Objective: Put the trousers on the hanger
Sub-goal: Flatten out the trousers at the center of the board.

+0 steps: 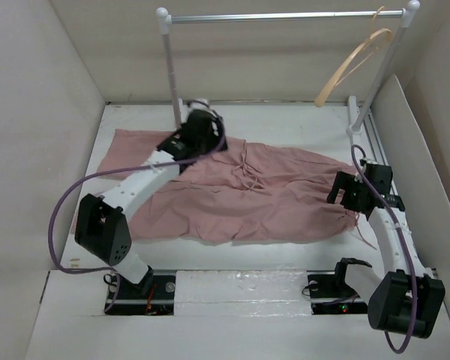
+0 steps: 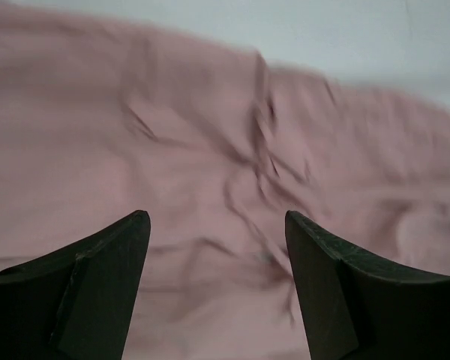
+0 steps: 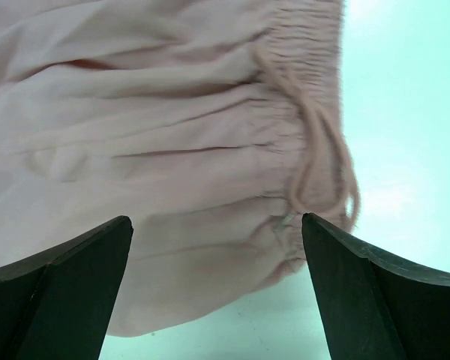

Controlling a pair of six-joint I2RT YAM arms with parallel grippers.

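The dusty-pink trousers lie spread and wrinkled across the white table, waist toward the right. The light-tan wooden hanger hangs by its hook from the right end of the rail. My left gripper is open above the middle of the trousers; its wrist view shows wrinkled pink fabric between the open fingers. My right gripper is open over the gathered waist and drawstring, holding nothing.
A silver-and-white clothes rail stands at the back, with posts at left and right. White walls enclose the table on the left, back and right. Purple cables loop beside both arms.
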